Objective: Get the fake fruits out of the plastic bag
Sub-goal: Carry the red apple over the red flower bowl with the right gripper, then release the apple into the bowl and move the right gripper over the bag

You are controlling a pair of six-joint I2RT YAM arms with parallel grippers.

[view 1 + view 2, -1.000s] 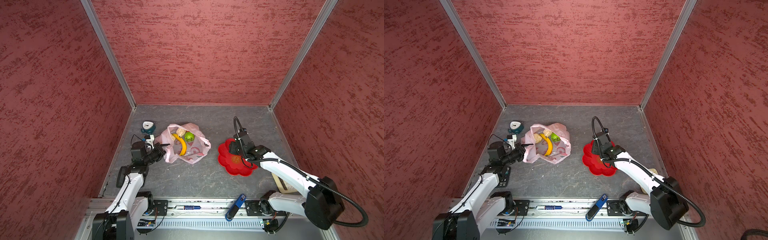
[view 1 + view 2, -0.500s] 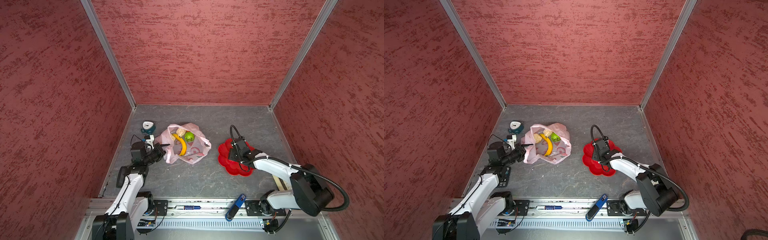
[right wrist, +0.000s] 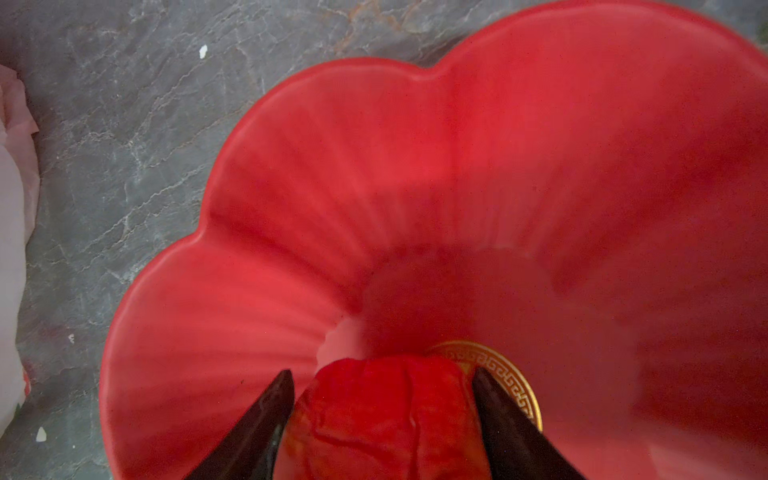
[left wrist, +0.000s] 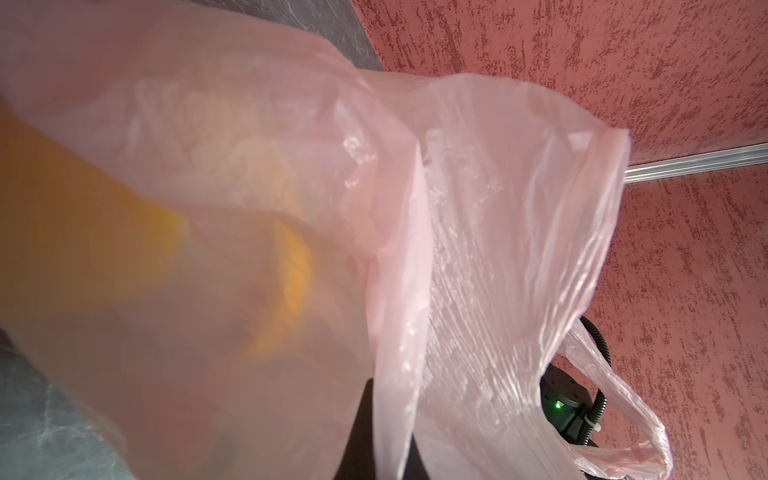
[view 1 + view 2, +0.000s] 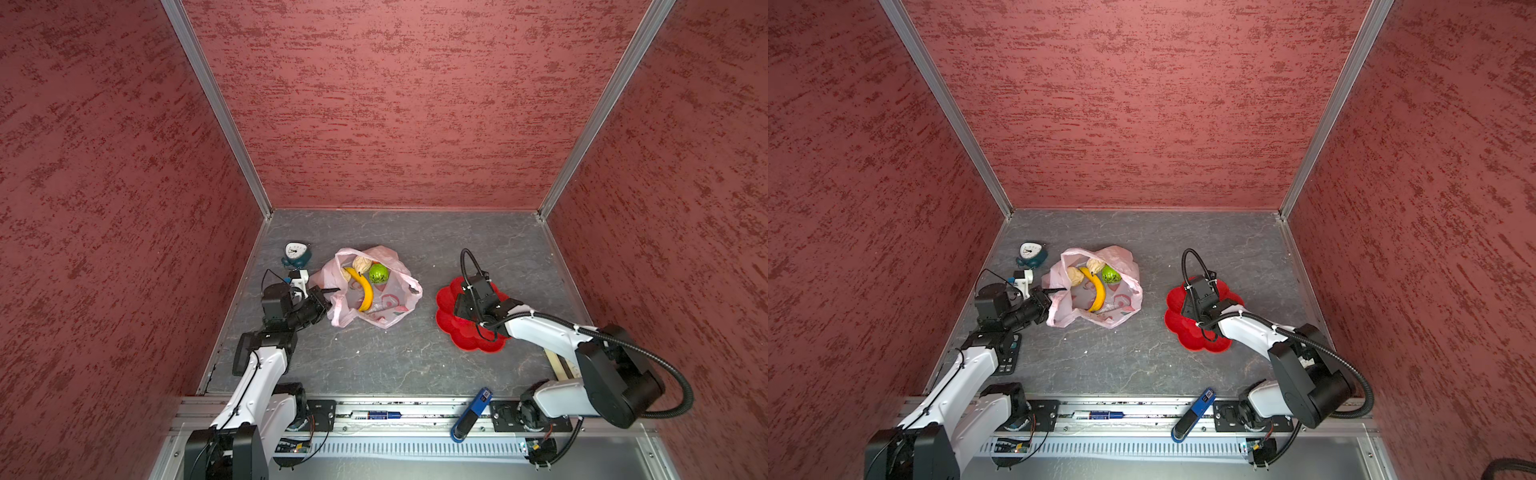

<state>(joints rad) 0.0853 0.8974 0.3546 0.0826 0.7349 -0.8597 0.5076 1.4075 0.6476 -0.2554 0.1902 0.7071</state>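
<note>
Top views: plastic bag (image 5: 390, 305) laid on the counter (image 5: 395, 365), mouth open. Banana (image 5: 365, 291), green bumpy ball (image 5: 378, 273) and two cream lumps (image 5: 1075, 275) seen inside the bag. Left fingers (image 5: 330, 289) closed on the bag's rim, on the side away from the red plate (image 5: 451, 328). Plate set well apart from the bag

Left wrist: view filled by bag film. Yellow-orange shapes blurred through it, fingertips seen at the bottom

Right wrist: right fingers (image 3: 266, 419) spread, strawberry (image 3: 386, 419) sat between them on the plate, outside the bag. Thin gap seen at one finger. Bag edge seen near the plate
</note>
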